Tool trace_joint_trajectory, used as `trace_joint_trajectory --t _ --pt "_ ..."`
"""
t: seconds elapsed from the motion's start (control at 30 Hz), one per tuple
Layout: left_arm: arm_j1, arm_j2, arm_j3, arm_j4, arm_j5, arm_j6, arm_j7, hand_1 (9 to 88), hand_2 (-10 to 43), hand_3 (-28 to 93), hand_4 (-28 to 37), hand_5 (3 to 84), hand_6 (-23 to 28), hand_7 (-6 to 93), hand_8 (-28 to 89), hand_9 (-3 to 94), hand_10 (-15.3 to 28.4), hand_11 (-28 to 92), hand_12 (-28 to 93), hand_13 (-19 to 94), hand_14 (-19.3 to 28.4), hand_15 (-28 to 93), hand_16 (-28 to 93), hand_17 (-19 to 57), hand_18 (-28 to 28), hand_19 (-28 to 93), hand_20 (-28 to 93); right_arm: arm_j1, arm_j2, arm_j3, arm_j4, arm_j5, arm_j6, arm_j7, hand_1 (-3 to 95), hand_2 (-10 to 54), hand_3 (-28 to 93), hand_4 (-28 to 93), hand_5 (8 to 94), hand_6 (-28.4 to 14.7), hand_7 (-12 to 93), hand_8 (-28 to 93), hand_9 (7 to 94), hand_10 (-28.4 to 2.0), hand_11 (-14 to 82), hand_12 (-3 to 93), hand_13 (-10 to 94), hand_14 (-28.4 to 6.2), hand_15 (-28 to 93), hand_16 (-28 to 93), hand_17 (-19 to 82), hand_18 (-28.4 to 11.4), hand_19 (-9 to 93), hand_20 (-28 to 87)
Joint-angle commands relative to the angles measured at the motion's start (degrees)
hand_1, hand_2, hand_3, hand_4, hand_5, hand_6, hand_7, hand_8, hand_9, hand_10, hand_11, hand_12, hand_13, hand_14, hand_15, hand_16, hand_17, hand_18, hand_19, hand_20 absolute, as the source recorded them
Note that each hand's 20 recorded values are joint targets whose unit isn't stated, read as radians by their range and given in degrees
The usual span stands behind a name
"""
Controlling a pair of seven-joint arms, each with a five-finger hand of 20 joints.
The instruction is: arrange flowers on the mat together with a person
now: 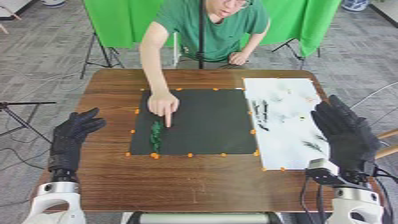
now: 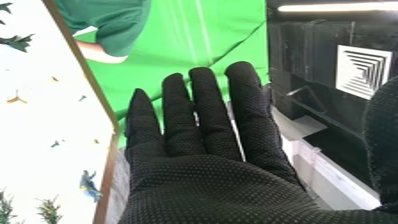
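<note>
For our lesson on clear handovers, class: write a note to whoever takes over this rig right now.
Left hand, in black fabric glove: mostly closed, empty, left of the black rectangular mat.
Right hand, gloved likewise: open, empty, by the white rectangular sheet.
Person's bare hand: pointing, beside the slender green leafy sprig.
Done: that one sprig is down on the mat.
Left: dark leafy sprigs on the sheet, probably awaiting placement.

A: White sheet (image 1: 286, 154), head view: the small specks (image 1: 302, 118)?
B: Too small to identify. Right hand (image 1: 345, 127) covers part of the sheet's border.
A: Wrist view?
B: Sheet and thumb (image 2: 384, 145) both cut off by the picture's edge.
</note>
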State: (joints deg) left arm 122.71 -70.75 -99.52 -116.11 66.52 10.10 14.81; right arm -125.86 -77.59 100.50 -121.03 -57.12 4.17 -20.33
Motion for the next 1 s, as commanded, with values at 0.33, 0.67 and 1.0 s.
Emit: trace_joint_trajectory --t 0.33,0.67,1.0 --pt "0.9 -1.13 0.93 0.3 0.57 0.04 -1.41 24.3 30.2 61 -28.3 52.9 4.4 12.0 -6 54.8 16.0 20 15 47 18.5 21 -1 15.1 11.7 9 21 0.3 -0.1 -0.7 -0.3 -1.5 1.3 0.5 10.9 -4.2 77 -18 44.6 -2.3 13 -9 43.1 -15.3 5.1 14.1 32 -12.2 11 10 18 -14.3 1 24" --pt "1.4 -1.26 0.82 0.05 0.71 0.03 -1.53 23.7 27.0 63 -28.3 52.7 4.2 12.2 -6 54.7 16.0 21 15 47 18.7 22 -1 14.5 11.9 10 19 0.5 0.2 -1.4 -0.2 -2.2 3.1 -0.2 11.8 -5.4 77 -18 45.6 -2.5 13 -9 44.5 -15.2 5.4 14.5 33 -12.2 12 11 18 -14.3 1 24" --pt "1.4 -1.35 0.93 0.04 0.91 -0.03 -1.53 23.8 26.3 64 -28.3 52.8 4.2 12.3 -6 54.7 15.9 21 15 47 18.5 23 -1 14.3 12.1 11 19 0.9 0.8 -1.8 -1.3 -12.7 9.6 1.7 14.5 -9.4 75 -21 46.4 -2.7 14 -10 46.0 -15.2 5.7 15.6 35 -12.6 13 13 19 -14.3 1 26"
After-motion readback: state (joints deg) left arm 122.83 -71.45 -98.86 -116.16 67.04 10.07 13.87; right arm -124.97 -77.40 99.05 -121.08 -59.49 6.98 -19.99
